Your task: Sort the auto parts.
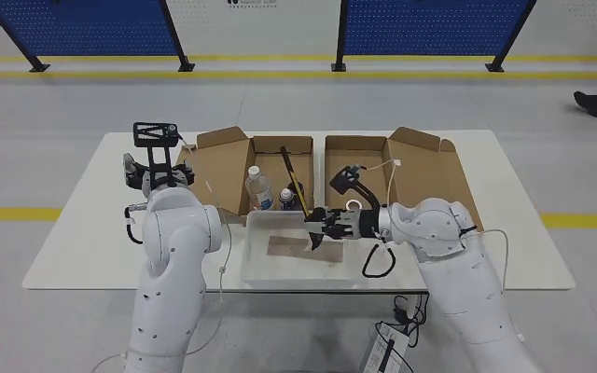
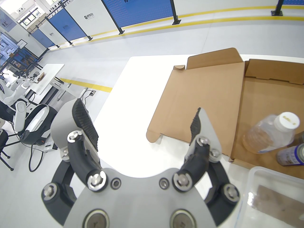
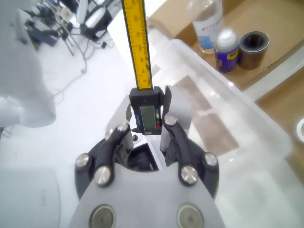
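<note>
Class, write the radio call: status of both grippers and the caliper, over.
Left gripper open, above the table. Right gripper shut on digital caliper, over clear bin. Bottle and spray can stand in nearby box.

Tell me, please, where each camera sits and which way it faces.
Top view: above the arms, looking down at the table and clear bin; the left arm and right arm show.
Left wrist view: behind the open left end effector, facing a cardboard box flap.
Right wrist view: behind the right end effector, shut on a digital caliper, facing the bin.
Shared: both wrist views catch the clear bottle.
</note>
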Robot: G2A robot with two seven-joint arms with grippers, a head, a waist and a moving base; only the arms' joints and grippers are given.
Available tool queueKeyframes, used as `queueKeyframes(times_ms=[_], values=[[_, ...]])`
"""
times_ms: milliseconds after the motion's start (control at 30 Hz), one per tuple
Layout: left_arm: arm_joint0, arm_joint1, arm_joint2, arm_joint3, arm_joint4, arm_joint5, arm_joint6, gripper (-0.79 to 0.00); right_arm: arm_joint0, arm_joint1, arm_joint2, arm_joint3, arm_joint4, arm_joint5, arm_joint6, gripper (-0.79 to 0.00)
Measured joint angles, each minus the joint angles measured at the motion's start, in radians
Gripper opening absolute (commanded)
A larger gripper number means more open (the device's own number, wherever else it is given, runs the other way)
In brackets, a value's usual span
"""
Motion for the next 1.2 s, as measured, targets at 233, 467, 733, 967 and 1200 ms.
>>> queueKeyframes(times_ms=[233, 467, 733, 967, 1200], values=[[0.000, 0.000, 0.000, 0.000, 0.000, 0.000, 0.000, 0.000, 0.011, 0.009, -0.012, 0.012, 0.001, 0.009, -0.011, -0.785], [0.000, 0.000, 0.000, 0.000, 0.000, 0.000, 0.000, 0.000, 0.034, 0.019, -0.013, 0.019, -0.084, 0.094, -0.041, -0.785], [0.000, 0.000, 0.000, 0.000, 0.000, 0.000, 0.000, 0.000, 0.099, 0.027, -0.019, 0.038, -0.291, 0.317, -0.075, -0.785], [0.000, 0.000, 0.000, 0.000, 0.000, 0.000, 0.000, 0.000, 0.176, 0.027, -0.049, 0.122, -0.436, 0.468, -0.067, -0.785], [0.000, 0.000, 0.000, 0.000, 0.000, 0.000, 0.000, 0.000, 0.245, 0.024, -0.061, 0.269, -0.504, 0.558, -0.078, -0.785]])
